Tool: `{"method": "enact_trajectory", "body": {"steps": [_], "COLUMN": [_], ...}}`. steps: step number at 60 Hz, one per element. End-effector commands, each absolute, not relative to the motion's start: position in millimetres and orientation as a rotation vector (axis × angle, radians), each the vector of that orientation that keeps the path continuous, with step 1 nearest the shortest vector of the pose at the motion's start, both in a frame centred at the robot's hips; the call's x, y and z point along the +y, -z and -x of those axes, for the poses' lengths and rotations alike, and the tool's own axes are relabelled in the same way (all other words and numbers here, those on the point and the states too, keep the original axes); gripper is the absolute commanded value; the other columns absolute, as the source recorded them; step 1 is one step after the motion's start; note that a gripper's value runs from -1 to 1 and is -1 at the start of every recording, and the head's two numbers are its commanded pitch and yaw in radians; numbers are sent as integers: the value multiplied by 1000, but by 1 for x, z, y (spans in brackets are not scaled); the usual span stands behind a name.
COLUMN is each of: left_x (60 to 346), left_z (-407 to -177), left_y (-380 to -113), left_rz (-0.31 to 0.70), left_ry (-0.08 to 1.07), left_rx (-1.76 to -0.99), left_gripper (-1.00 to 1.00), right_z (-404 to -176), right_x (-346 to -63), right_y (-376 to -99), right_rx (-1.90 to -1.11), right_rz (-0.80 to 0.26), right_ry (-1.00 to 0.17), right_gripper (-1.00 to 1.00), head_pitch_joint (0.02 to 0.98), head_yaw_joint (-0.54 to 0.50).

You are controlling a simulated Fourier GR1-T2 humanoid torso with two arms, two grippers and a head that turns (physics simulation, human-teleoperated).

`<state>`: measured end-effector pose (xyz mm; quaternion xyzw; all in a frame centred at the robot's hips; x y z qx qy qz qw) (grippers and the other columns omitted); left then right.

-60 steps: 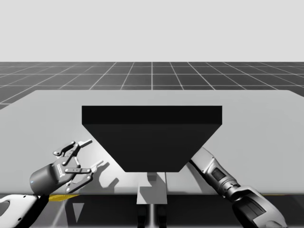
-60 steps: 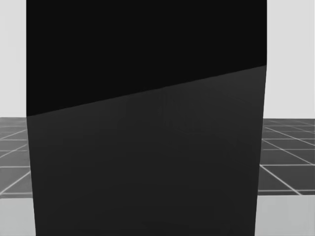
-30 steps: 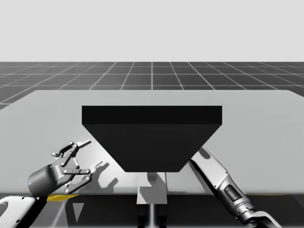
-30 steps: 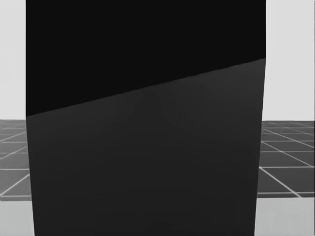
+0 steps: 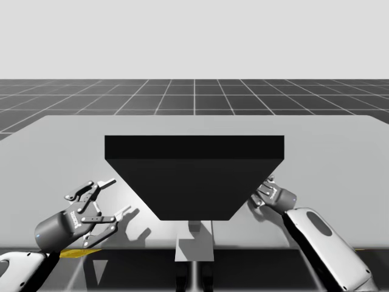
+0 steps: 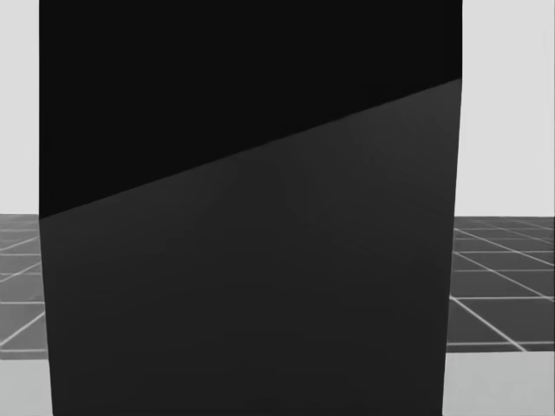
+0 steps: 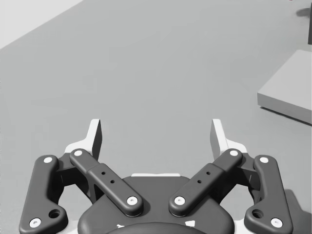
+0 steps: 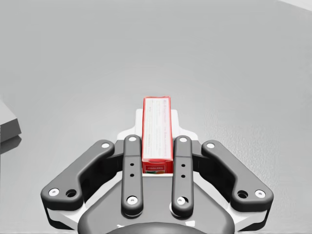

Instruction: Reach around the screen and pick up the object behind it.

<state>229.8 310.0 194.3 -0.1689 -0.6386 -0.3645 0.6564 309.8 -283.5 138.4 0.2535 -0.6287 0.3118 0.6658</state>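
Okay, grasp done: right gripper [image 8: 156, 142] pinches the red box [image 8: 157, 122] between its fingers, probably just off the bench [image 8: 229, 58]. Left gripper [image 7: 157, 134] wide, empty. Next: raise it, staying clear of the screen [image 5: 194, 176].

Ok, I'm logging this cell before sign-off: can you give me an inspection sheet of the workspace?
Surface: grey table, flat.
Job's things: black screen stands mid-table; red box sits in a grip.
Clutter: grey slab on the table, ahead of the left tool and off to one side.
Tools: left tool open, nothing between its fingers; right tool shut on the red box, beside the screen's right edge in the high view.
Cables: nothing seen.
Surroundings: dark grid floor, pale backdrop.
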Motion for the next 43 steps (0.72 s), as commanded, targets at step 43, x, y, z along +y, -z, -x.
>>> {"method": "enact_trajectory", "body": {"steps": [43], "left_x": [310], "left_z": [-232], "left_y": [-202], "left_rz": [351], "left_ry": [789], "left_rx": [-1478], "left_gripper": [-1000], "right_z": [-322], "right_x": [-365], "right_y": [-355], "right_rx": [-2097], "right_rz": [-85], "right_ry": [-212], "right_gripper": [1000], "head_pitch_joint": [115], "head_yaw_joint": [-41]}}
